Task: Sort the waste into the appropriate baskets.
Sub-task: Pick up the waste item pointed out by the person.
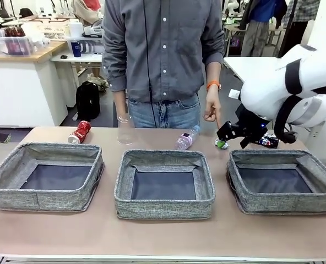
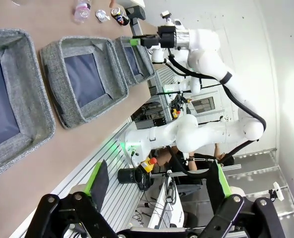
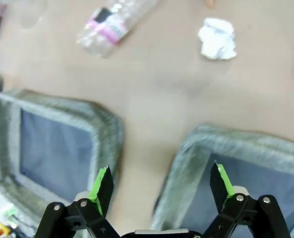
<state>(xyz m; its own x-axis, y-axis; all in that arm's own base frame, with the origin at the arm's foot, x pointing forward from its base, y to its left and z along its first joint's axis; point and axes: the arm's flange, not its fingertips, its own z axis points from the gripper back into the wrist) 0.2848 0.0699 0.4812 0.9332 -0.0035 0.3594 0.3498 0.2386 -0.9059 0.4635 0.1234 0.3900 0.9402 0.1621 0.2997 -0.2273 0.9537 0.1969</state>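
**R claw spread, in the air short of the paper ball**

The paper ball, crumpled and white, lies on the table just past the middle basket's far-right corner. Your right gripper hangs in the air to the right of the ball, not touching it. In the R wrist view the ball sits well ahead of the green pads, w/ bare table between. Jaws are wide apart, nothing in them. Under the claw is the gap between the middle basket and the right basket.

The R arm comes in from the right, body high, wrist bent so the claw angles down at the table.

Rest of the waste, all on the table past the middle basket's far side:
- clear bottle w/ pink label, on its side, just left of the ball
- clear plastic cup, upright, off the far-left corner
- crushed red can, further left, beyond the left basket
- crushed dark can, to the right, partly hidden by the R arm

The person's hand hangs over the ball, one finger pointing down.

Your left gripper has its jaws spread and is holding nothing. It sits by the table's edge, well apart from the middle basket.
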